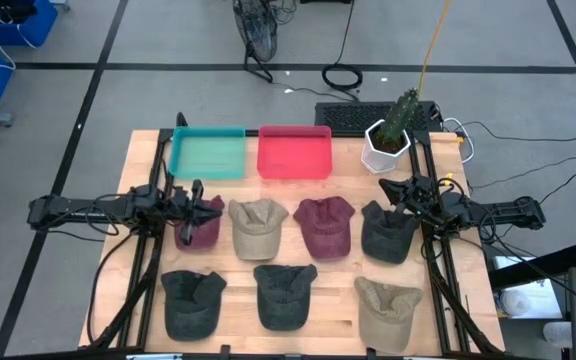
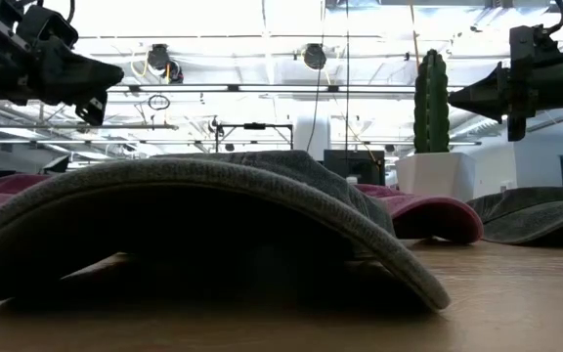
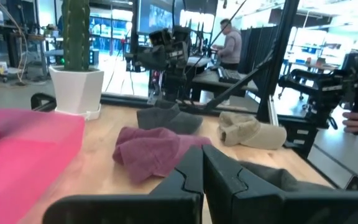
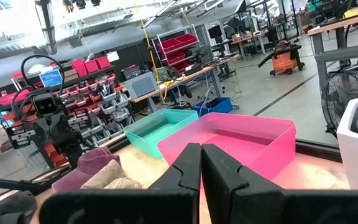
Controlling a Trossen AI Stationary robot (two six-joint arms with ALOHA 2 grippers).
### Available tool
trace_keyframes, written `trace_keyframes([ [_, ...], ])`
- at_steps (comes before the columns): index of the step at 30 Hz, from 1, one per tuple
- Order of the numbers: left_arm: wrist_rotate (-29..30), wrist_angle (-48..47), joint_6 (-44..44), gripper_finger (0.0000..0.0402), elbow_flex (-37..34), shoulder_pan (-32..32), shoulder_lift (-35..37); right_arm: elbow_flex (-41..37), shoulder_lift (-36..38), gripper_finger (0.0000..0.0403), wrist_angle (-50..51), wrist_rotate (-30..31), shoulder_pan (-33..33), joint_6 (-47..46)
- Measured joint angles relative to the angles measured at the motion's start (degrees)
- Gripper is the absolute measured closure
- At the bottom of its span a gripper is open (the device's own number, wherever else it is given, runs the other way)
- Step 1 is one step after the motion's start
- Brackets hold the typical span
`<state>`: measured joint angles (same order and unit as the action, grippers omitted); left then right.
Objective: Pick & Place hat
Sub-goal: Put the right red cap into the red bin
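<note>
Soft fabric caps, seven in all, lie on the wooden table (image 1: pixel 343 300); the teal tray (image 1: pixel 208 153) and pink tray (image 1: pixel 294 152) hold none, so nothing is placed. Left gripper (image 1: pixel 206 209) hovers over the maroon cap (image 1: pixel 198 224), right gripper (image 1: pixel 400 190) over the dark grey cap (image 1: pixel 388 234), both clenched, empty. A potted cactus (image 1: pixel 390 138) stands beside.

I see both my arms reaching inward from opposite sides, held level above the bench. My left gripper (image 1: pixel 204 208) has its fingers (image 3: pixel 188 174) pressed together. My right gripper (image 1: pixel 400 190) mirrors it, fingers (image 4: pixel 190 163) closed too, with nothing held between them.
</note>
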<state>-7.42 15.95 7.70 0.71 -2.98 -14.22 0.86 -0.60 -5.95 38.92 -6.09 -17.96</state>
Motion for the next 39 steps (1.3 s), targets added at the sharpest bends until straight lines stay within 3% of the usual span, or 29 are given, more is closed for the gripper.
trace_keyframes([
  [16, 5.11, 8.6, -5.97, 0.0394, 0.0, 0.0, -0.02, -0.02, 0.02, 0.0399, -6.14, 0.02, 0.05, 1.08],
  [21, 11.25, 9.45, -5.39, 0.0394, 0.0, 0.0, -0.01, -0.02, -0.12, 0.0399, -8.85, -0.66, 0.06, 6.24],
  [28, 14.81, 14.8, -2.49, 0.0394, 1.27, 0.1, -0.02, 0.0, -0.87, 0.0399, -9.69, -23.77, 0.02, 5.99],
  [33, 14.93, 14.64, -0.02, 0.0394, 3.26, 1.46, -1.96, 0.02, -5.77, 0.0399, -11.38, -26.07, 0.0, 5.3],
  [39, 15.57, 15.89, 0.17, 0.0394, 3.8, 3.28, -8.23, 2.75, -17.04, 0.0383, -13.61, -27.14, 0.0, 8.12],
])
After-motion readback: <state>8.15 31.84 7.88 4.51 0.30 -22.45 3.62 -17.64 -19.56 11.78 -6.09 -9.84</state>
